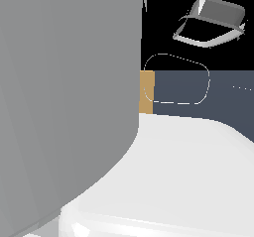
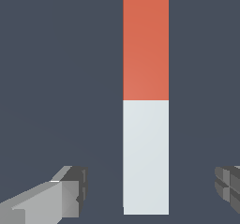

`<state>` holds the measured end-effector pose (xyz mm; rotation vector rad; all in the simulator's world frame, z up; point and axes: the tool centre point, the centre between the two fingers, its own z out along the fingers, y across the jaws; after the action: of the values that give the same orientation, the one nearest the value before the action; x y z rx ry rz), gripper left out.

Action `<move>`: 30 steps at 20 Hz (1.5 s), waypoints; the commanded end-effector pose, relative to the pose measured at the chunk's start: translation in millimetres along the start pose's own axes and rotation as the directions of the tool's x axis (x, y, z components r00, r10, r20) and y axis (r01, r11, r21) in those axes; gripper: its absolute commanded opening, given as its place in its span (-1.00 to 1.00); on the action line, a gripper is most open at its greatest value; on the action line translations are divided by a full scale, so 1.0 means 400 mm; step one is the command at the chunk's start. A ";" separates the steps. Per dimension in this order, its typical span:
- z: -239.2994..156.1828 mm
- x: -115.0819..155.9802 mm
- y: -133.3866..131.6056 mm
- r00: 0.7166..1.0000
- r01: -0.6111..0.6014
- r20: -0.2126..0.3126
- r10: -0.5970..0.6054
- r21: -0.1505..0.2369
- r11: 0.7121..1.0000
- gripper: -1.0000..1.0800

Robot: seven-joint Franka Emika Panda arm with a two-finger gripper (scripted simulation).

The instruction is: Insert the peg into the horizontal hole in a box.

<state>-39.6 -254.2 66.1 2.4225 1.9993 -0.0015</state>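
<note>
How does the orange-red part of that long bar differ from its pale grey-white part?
In the wrist view, the orange-red section of the square-sectioned peg ends just inside the picture's edge, so its full length is in view, while the pale grey-white section ends in a squared-off tip that is fully in view. The pale section lies between the open gripper's fingers; the orange-red one lies beyond them. Both share the same width and lie in one straight line on the dark surface.

Orange-and-white peg (image 2: 146, 100) flat on floor; tan box (image 1: 147, 92) mostly hidden
</note>
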 end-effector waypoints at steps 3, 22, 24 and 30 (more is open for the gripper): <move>0.035 0.000 -0.001 1.000 0.000 0.000 0.000 0.001 1.000 0.92; 0.120 -0.002 0.002 1.000 0.000 -0.001 0.000 0.000 1.000 -1.00; 0.120 -0.002 0.002 1.000 0.000 -0.001 0.000 0.000 1.000 -1.00; 0.112 0.026 0.001 1.000 0.003 -0.001 -0.003 0.000 1.000 -1.00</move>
<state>-39.2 -249.6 18.8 2.4244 2.0008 -0.0025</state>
